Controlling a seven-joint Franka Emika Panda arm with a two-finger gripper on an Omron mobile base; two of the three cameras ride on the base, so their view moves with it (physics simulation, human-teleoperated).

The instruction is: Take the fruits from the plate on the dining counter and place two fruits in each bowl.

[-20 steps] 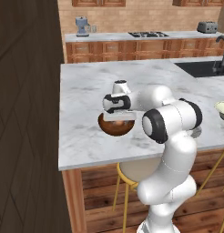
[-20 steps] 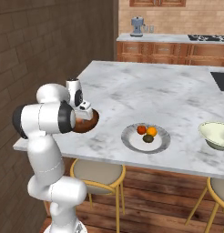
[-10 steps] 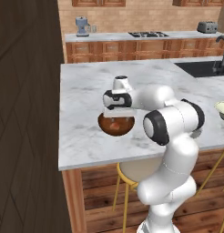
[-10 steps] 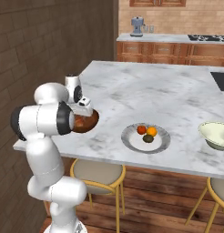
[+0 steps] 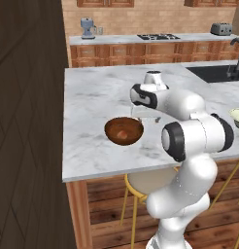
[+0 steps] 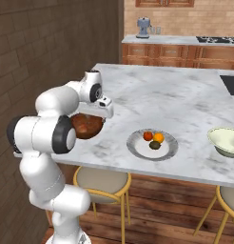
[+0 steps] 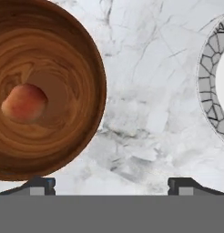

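The hand (image 7: 111, 184) stands wide open and holds nothing. At the left of the hand view, one reddish-peach fruit (image 7: 23, 103) lies inside the brown bowl (image 7: 63, 54) on the marble surface (image 7: 145, 104).

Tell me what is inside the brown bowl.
One reddish-peach fruit lies in the brown bowl, left of centre in the hand view. The bowl's near rim runs under that view's bottom edge, hiding a sliver of the inside.

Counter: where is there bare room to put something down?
Bare marble lies between the brown bowl and the plate, and across the counter's far half toward the sink. It is crowded at the plate, holding three fruits, and under the arm.
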